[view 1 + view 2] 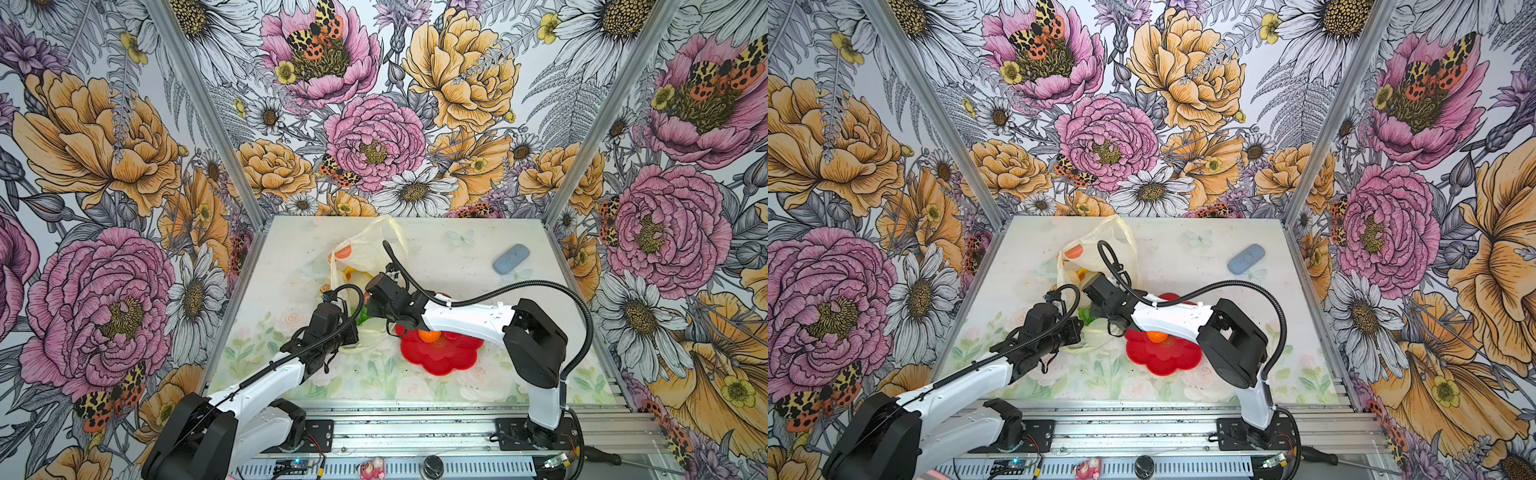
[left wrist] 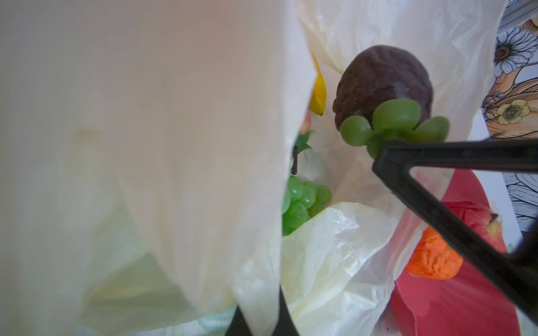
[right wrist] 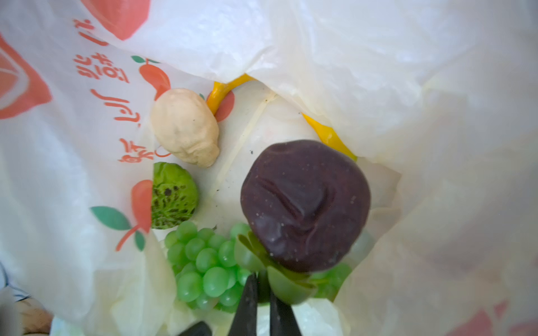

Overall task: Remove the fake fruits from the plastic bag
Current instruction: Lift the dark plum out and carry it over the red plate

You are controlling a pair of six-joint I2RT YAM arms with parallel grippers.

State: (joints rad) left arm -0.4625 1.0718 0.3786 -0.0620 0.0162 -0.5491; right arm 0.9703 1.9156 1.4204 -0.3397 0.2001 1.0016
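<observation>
The mangosteen (image 3: 305,203) hangs inside the bag (image 3: 378,58), its green calyx pinched by the right gripper (image 3: 262,283). The grapes (image 3: 203,261), pear (image 3: 185,126), bumpy fruit (image 3: 173,196) and banana (image 3: 329,133) lie there too. The left gripper (image 2: 260,317) clamps the bag's film. An orange (image 1: 428,335) sits on the plate (image 1: 440,357).

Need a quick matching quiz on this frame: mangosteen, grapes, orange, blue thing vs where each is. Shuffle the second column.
Things:
1. mangosteen
2. grape bunch
3. orange
4. blue oblong object

Places:
A. on the red plate
B. lying loose inside the plastic bag
C. pinched at its green leaves by the right gripper
D. alone on the table, towards the right wall

Pairs: 1-C, 2-B, 3-A, 4-D
</observation>
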